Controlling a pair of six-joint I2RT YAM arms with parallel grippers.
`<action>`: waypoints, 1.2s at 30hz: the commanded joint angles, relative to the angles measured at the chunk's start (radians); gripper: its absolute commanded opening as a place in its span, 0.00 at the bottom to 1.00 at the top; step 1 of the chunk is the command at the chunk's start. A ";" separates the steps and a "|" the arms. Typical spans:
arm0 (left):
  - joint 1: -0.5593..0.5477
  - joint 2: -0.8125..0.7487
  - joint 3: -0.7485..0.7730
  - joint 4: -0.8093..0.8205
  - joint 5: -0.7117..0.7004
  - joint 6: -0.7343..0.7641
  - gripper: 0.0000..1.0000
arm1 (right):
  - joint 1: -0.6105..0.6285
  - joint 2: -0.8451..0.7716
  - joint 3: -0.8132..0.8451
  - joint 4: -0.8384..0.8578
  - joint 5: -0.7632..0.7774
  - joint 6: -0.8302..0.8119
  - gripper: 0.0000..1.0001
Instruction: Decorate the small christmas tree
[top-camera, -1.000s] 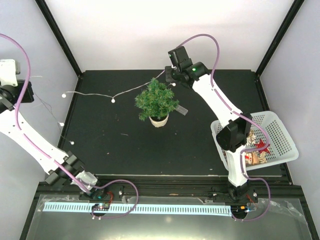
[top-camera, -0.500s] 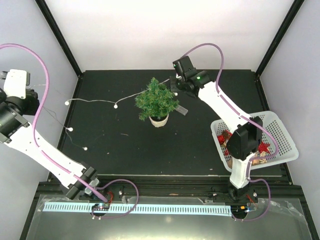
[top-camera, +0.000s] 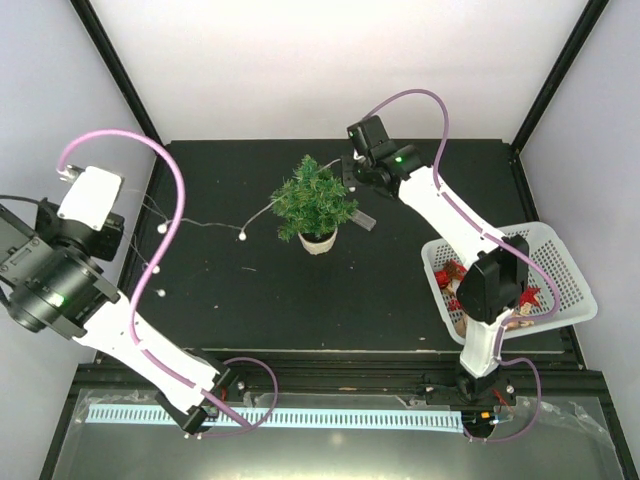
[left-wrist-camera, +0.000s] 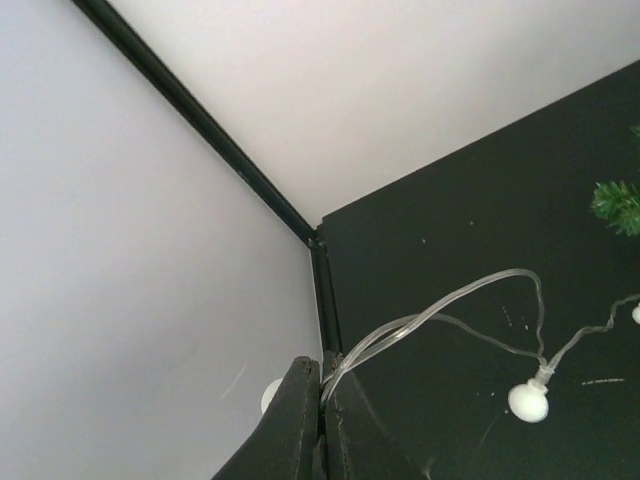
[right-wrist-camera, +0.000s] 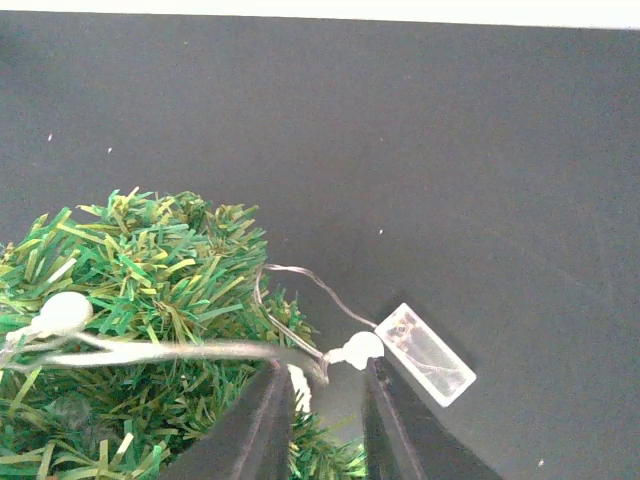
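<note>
Top view: the tree (top-camera: 313, 198) stands in its white pot (top-camera: 318, 241) at the upper middle of the black table (top-camera: 400, 290). A light string (top-camera: 242, 236) runs from the tree's left side across to the frame's left, where the left arm (top-camera: 60, 285) rises large in the foreground. The right gripper (top-camera: 350, 178) sits at the tree's upper right edge. A clear battery box (top-camera: 362, 220) lies just right of the tree. A white basket (top-camera: 570, 285) with red ornaments sits at the right edge.

Left wrist view: the left gripper (left-wrist-camera: 320, 370), at the bottom centre, is fully closed and pinches the string's clear wire. The wire loops right to a white bulb (left-wrist-camera: 528, 400). A tip of the tree shows at the right edge.

Right wrist view: the tree fills the lower left, with the string laid across its needles and one bulb resting at the left edge. The right fingers (right-wrist-camera: 262, 425) stand a little apart at the bottom. The gap is wider than the wire, which ends beside the left fingertip without being pinched. The battery box lies just right of the tips.
</note>
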 joint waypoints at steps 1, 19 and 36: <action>0.007 -0.068 -0.056 -0.041 0.086 0.146 0.02 | 0.002 -0.056 -0.028 0.012 0.020 0.003 0.28; 0.000 -0.133 -0.042 -0.038 0.506 0.072 0.02 | 0.003 -0.324 -0.146 -0.015 0.244 0.063 0.64; -0.447 -0.049 -0.238 0.335 0.157 -0.475 0.02 | 0.058 -0.602 -0.294 -0.056 0.111 0.055 0.64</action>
